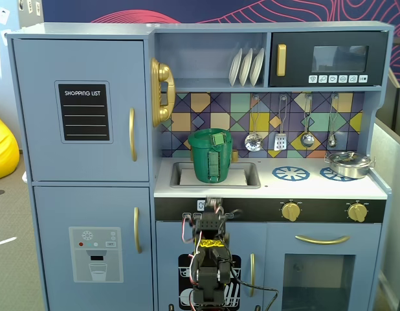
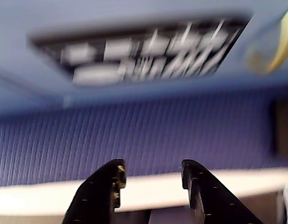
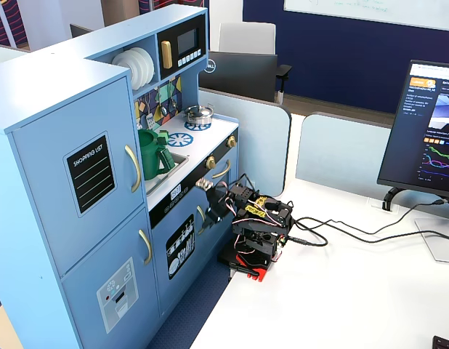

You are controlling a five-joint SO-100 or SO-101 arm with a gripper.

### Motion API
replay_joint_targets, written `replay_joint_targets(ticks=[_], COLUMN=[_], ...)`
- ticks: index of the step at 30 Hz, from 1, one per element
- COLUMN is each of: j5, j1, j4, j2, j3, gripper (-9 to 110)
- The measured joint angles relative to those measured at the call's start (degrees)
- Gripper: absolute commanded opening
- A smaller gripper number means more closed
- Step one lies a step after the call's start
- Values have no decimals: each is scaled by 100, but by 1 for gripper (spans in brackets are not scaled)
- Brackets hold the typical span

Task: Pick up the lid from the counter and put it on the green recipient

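One ribbed green recipient, lidded.

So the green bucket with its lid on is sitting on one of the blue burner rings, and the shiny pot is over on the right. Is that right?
Not quite. In a fixed view, the green bucket, lid on top, stands in the sink, not on a burner. The blue burner ring beside the sink is bare. The shiny pot is indeed on the right.
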Motion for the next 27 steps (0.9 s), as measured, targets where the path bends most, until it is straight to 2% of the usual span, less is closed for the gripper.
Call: replay_joint_targets(ticks=[3,11,18,27], j5=[193,448,633,220], j1=[-105,-281,-193,132], j4=[44,1521,1591,1635], j2=[114,844,1195,1195], j3=[571,686,738,738], gripper=[3,4,4,4])
